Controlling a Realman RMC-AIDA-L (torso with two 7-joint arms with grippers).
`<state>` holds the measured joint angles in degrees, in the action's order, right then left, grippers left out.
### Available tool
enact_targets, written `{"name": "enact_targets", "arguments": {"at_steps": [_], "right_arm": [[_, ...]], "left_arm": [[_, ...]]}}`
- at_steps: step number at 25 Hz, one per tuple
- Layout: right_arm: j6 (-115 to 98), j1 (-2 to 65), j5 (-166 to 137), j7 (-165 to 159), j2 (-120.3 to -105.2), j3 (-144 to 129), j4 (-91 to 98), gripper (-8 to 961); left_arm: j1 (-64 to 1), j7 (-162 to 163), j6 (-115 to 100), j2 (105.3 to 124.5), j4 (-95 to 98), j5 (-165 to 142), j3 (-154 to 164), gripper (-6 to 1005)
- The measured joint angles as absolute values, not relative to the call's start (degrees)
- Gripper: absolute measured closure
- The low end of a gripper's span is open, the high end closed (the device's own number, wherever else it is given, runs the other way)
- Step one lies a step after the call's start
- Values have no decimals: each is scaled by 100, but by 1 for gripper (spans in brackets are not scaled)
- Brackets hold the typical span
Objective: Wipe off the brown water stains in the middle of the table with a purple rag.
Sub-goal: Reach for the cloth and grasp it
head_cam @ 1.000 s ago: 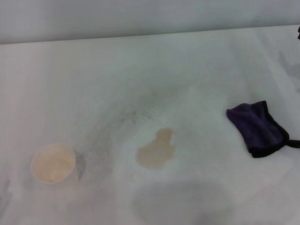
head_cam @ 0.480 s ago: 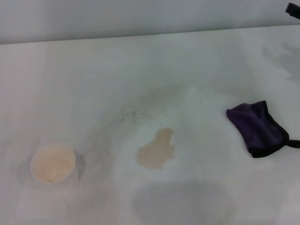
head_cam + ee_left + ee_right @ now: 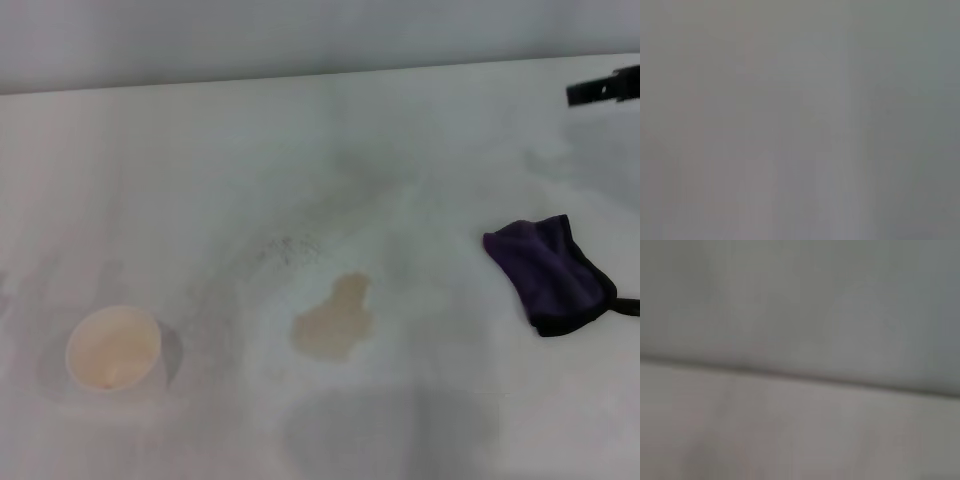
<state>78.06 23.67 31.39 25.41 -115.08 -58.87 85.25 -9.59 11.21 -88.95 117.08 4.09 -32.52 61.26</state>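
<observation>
The brown water stain (image 3: 334, 321) is a pale tan blotch in the middle of the white table (image 3: 300, 160). The purple rag (image 3: 550, 272) lies crumpled at the table's right, with black trim and a small loop at its near right corner. My right gripper (image 3: 603, 88) shows as a dark tip entering at the far right edge, well beyond the rag and above the table. My left gripper is out of view. The left wrist view shows only plain grey. The right wrist view shows only the table edge (image 3: 800, 377).
A white paper cup (image 3: 114, 348) stands at the near left of the table. Faint grey smudges and dark speckles (image 3: 290, 248) lie just beyond the stain. The table's far edge (image 3: 300, 76) runs across the top of the head view.
My right gripper's dark tip has come further into view at the right edge and moved lower and leftward. The rag, stain and cup have not moved.
</observation>
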Motion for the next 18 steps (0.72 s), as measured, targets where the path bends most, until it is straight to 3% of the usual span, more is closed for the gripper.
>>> {"name": "enact_targets", "arguments": {"at_steps": [18], "right_arm": [[8936, 2765, 2265, 1307, -11532, -7363, 8298, 118]], "left_arm": [[-1085, 1117, -8532, 11689, 677, -3237, 6090, 128]]}}
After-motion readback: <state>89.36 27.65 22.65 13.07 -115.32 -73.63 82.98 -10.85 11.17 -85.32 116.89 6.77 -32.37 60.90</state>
